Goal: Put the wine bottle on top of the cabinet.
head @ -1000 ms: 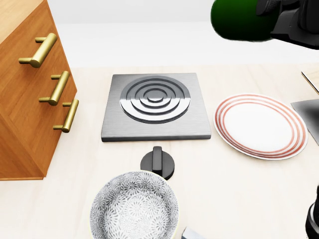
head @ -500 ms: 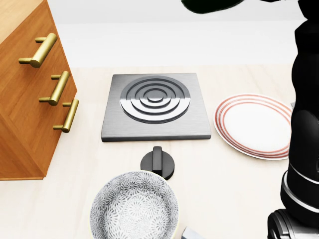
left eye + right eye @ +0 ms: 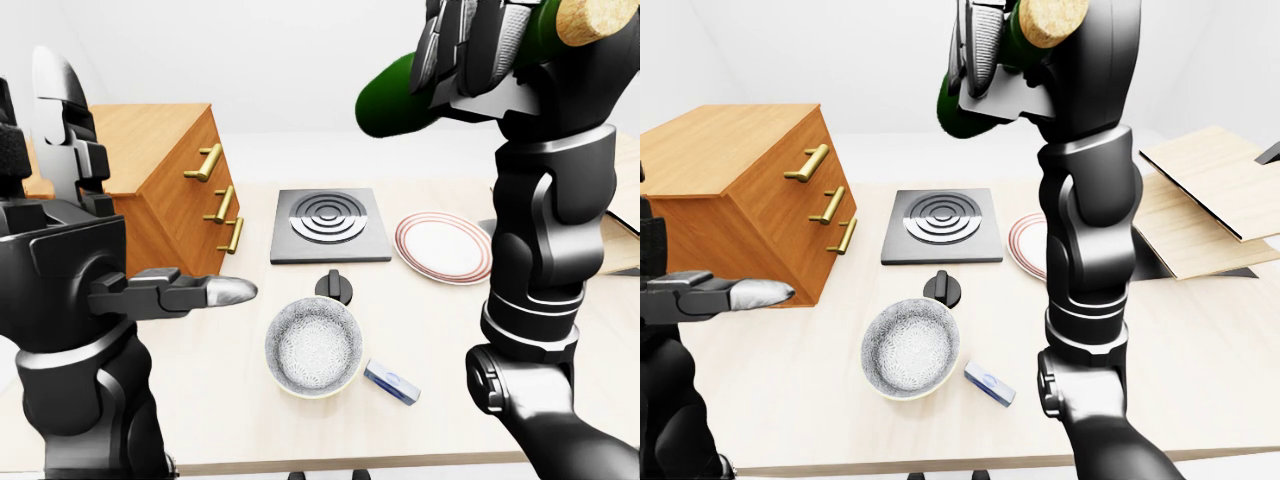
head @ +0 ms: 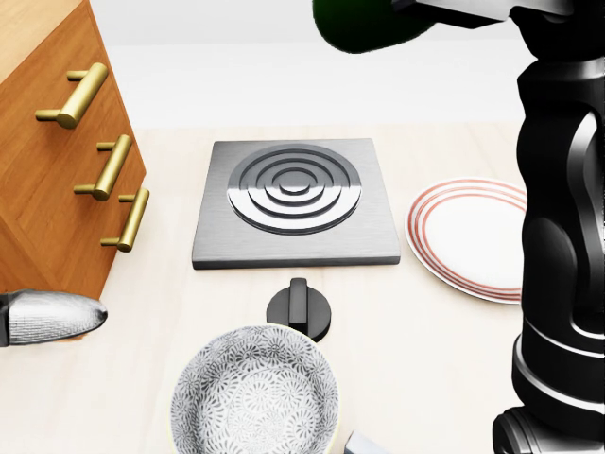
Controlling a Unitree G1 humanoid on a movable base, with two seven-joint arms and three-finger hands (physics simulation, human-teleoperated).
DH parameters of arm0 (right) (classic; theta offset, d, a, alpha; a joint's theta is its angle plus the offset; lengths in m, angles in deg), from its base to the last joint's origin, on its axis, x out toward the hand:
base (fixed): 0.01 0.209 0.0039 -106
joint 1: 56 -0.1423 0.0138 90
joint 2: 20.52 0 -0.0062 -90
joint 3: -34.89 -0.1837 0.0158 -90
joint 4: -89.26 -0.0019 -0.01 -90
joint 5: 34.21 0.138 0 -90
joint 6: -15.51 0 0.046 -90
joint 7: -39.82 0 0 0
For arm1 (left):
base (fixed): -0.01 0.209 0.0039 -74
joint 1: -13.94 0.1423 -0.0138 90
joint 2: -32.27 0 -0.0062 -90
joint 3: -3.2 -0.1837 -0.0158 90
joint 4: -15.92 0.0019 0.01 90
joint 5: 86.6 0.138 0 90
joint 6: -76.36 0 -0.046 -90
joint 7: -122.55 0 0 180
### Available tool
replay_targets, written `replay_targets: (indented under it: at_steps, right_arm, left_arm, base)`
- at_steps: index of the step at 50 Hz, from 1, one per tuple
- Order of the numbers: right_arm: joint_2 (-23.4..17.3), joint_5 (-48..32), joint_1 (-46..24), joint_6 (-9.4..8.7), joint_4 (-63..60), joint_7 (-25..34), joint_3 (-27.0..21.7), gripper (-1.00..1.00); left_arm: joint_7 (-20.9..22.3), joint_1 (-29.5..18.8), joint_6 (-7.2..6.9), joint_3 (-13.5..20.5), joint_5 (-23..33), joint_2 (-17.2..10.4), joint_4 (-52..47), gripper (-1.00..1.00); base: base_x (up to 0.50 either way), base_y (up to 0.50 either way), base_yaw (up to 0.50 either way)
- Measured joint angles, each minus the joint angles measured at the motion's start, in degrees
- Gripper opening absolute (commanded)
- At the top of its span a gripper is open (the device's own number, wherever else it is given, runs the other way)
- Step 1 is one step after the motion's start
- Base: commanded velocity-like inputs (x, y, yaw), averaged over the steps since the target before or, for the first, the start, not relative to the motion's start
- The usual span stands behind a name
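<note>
Right hand (image 3: 480,45) clamped on wine bottle (image 3: 400,95), raised high.
Cabinet (image 3: 730,190) lower left of it; left hand (image 3: 110,270) fingers apart, empty.

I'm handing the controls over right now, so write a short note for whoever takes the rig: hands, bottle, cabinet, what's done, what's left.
Right hand: shut on the green wine bottle, raised high above the stove plate, cork end toward the view's right.
Left hand: open, empty, one finger pointing toward the patterned bowl.
Cabinet: wooden, at the left of the table; nothing shows on its top.
Done: bottle picked up and lifted.
Left: carry it left over the cabinet top, set it down there, release.
</note>
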Motion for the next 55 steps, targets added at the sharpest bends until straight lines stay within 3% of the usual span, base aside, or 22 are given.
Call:
replay_targets:
  at_steps: [7, 16, 32, 55]
  right_arm:
    - [0.24, -0.34, 0.39, 0.00, 0.24, -0.45, 0.25, -1.00]
    - [0.54, -0.70, 0.48, 0.00, 0.62, -0.67, 0.61, -1.00]
    - [0.88, -1.12, 0.71, 0.00, 1.35, -0.89, 0.76, -1.00]
    - [2.23, -1.10, 1.78, 0.00, 1.67, -1.23, 1.30, -1.00]
  left_arm:
    - [-1.33, -9.98, 0.00, -3.99, 7.68, 0.09, 10.37, 1.00]
    - [-1.61, -17.28, 0.00, -8.24, 15.30, 1.48, 21.58, 1.00]
    - [1.53, -21.66, 0.00, -12.43, 24.62, 4.42, 28.62, 1.00]
    - [2.54, -27.47, 0.00, -16.32, 31.40, 9.02, 36.44, 1.00]
  base:
    - [0.00, 0.00, 0.00]
    - [0.00, 0.00, 0.00]
    - [0.00, 0.00, 0.00]
    - [0.00, 0.00, 0.00]
